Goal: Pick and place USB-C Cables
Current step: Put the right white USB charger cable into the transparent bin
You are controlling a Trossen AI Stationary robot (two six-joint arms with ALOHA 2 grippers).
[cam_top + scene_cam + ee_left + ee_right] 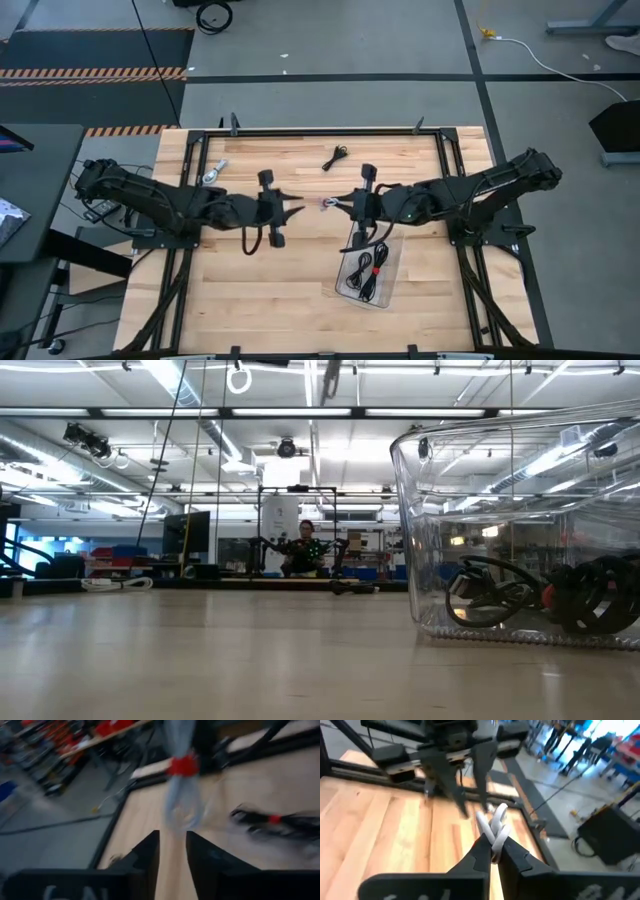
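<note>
At the centre of the pale wooden table (260,300), my right gripper (491,851) is clamped on a small white coiled USB-C cable (494,825), held above the surface. My left gripper (172,851) faces it just beside, fingers parted, touching nothing. A clear plastic bin (350,283) beneath my right arm holds black cable bundles (366,272). Another black cable (335,157) lies near the far edge; a silvery one (216,172) lies far left.
</note>
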